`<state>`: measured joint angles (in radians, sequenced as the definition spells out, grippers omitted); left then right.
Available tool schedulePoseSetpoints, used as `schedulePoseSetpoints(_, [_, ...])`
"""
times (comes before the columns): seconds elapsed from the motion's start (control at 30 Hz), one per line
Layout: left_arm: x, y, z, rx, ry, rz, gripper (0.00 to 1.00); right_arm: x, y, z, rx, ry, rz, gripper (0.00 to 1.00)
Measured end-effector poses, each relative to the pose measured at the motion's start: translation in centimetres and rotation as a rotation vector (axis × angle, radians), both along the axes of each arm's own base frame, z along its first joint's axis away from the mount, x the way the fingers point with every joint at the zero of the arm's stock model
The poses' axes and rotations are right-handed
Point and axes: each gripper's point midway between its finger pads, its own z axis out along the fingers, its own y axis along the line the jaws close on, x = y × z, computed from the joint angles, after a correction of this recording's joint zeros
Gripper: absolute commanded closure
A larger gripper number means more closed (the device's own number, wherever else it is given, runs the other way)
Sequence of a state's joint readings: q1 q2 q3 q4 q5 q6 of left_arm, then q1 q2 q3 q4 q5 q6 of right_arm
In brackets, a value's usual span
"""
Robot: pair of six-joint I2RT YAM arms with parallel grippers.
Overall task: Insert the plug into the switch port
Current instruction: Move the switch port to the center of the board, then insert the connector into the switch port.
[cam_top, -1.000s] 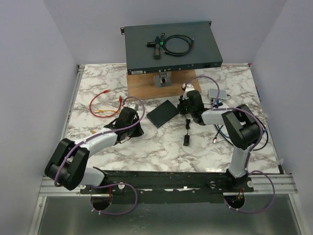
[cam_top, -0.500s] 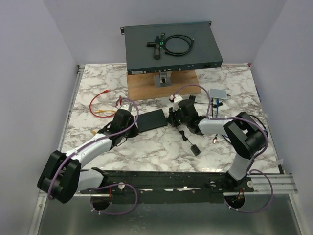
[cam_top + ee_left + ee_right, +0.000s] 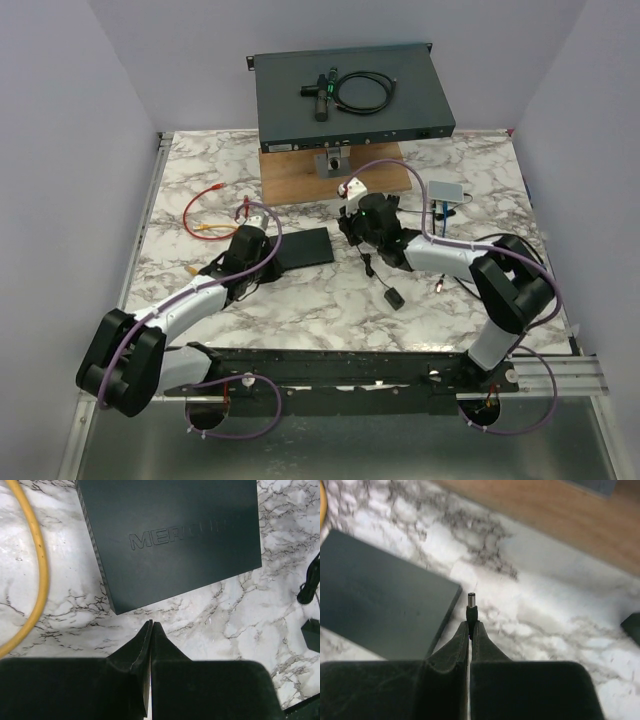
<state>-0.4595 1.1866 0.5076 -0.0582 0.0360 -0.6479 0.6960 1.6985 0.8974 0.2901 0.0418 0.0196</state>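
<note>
Since a second ago our right arm [image 3: 440,255] reached further left and rose; the right pincer [image 3: 470,626] grips the plug [image 3: 471,606] near the switch [image 3: 170,535]. Our left pincer [image 3: 151,627], closed and empty, points at the switch.

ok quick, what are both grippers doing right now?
Left gripper: closed, empty, just short of the black switch.
Right gripper: closed on the plug, its metal tip poking out past the jaws.

we see bright, even overhead light and only soft shadows on the table [image 3: 320,315]; our right wrist view blurs toward its top, the left is sharp.
</note>
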Motion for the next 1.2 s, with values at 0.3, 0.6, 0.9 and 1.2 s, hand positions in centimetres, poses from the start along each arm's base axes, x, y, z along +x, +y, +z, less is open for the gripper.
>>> schedulePoseSetpoints(0.3, [-0.2,-0.5,-0.3,-0.014,0.013,-0.03,1.0,5.1,3.7,0.3,-0.006,-0.064,0.02,0.99])
schedulePoseSetpoints(0.6, [-0.8,-1.1,-0.5,-0.035,0.04,-0.057,1.0,6.0,6.1,-3.3,-0.024,-0.005,0.094,0.99])
schedulePoseSetpoints(0.9, [-1.8,-0.8,-2.0,-0.024,0.098,-0.059,1.0,5.4,6.9,-4.6,-0.025,0.026,0.158,0.99])
schedulePoseSetpoints(1.2, [-2.2,-0.5,-3.7,0.012,0.18,-0.042,1.0,1.5,4.8,-5.9,-0.038,0.083,0.204,0.99])
